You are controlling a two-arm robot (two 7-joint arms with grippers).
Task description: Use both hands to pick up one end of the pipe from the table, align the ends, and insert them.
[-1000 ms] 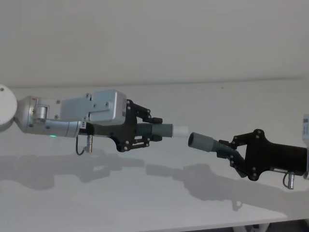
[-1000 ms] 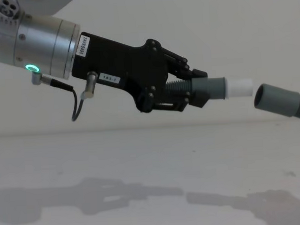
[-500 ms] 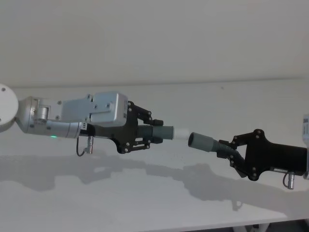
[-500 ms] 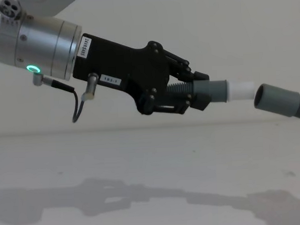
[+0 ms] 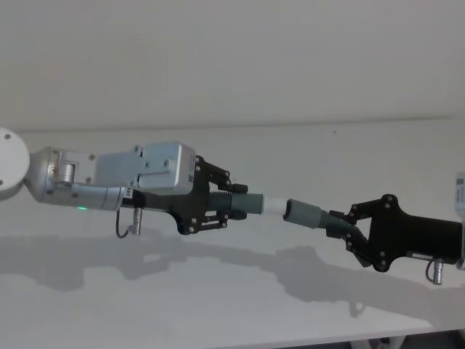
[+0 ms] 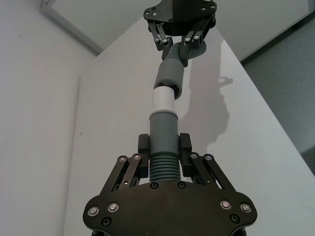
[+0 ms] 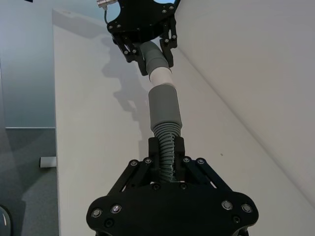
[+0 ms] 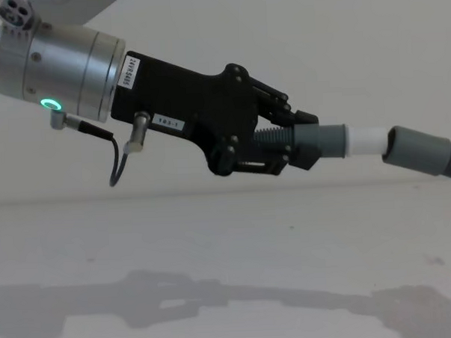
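Note:
Both pipe pieces hang in the air above the white table (image 5: pixel 218 291). My left gripper (image 5: pixel 231 203) is shut on the smooth collar of one grey piece (image 5: pixel 248 203), and its white tip (image 5: pixel 272 206) points right. My right gripper (image 5: pixel 347 227) is shut on the ribbed part of the other piece, whose grey socket mouth (image 5: pixel 300 212) faces left. The two pieces stand nearly in one line. In the chest view the white tip (image 8: pixel 363 140) meets the socket (image 8: pixel 419 151). In the left wrist view the white tip (image 6: pixel 163 101) sits just inside the socket's mouth (image 6: pixel 171 78).
A small white object (image 5: pixel 460 193) shows at the right edge of the head view. The table's front edge runs along the bottom there. In the right wrist view a short white cylinder (image 7: pixel 47 161) lies on the grey floor beside the table.
My left gripper has moved right with its piece, and the gap between white tip and socket has closed. The right gripper has held still.

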